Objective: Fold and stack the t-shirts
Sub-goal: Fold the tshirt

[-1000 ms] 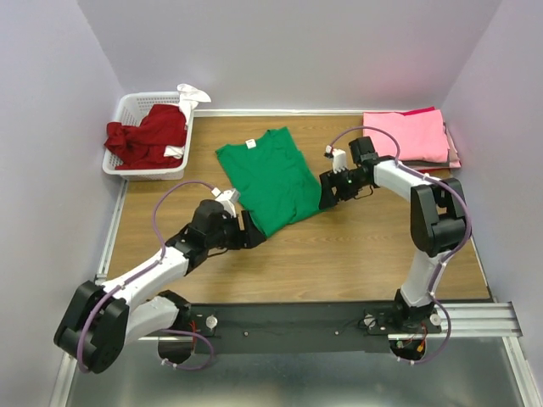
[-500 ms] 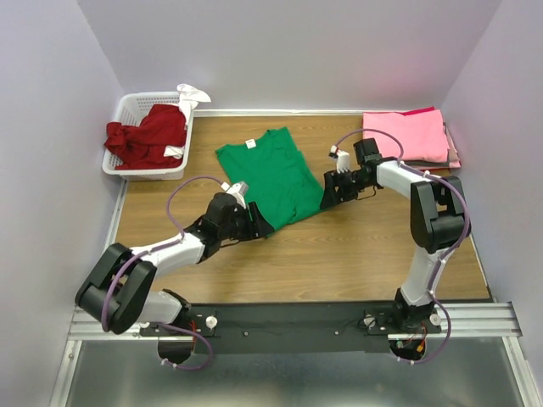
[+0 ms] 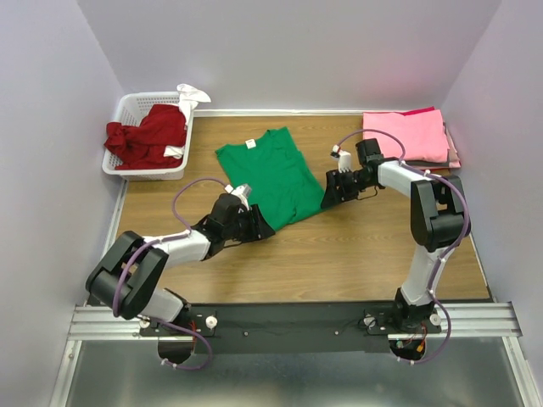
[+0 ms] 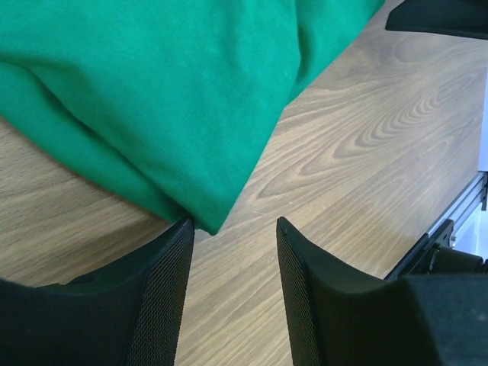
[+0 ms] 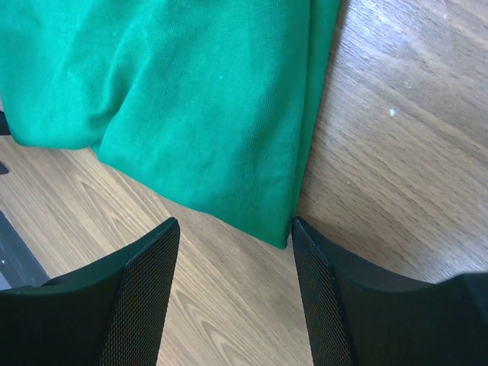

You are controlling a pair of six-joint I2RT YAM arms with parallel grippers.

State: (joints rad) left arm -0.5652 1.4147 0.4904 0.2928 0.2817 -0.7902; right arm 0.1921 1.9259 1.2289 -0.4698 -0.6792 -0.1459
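- The wooden worktop [image 3: 356,246] carries everything.
- The green shirt [image 3: 271,174] lies flat in the middle of it. Its collar points to the far edge and its hem is toward the arms, with doubled layers showing along the hem.
- Pink shirts [image 3: 407,134] sit stacked in the far right corner, well apart from the green one.
- The white basket [image 3: 124,108] stands in the far left corner.
- A crumpled red shirt [image 3: 153,136] fills the basket and spills over its left rim.
- The left tool [image 4: 234,225] sits low at the green shirt's near-left hem corner. It is released and grips nothing, and the corner tip lies just beside one finger.
- The right tool [image 5: 234,223] sits at the near-right hem corner. It is also released, with the corner lying between its fingers, unpinched.
- A white neck tag [image 3: 250,142] shows at the collar.
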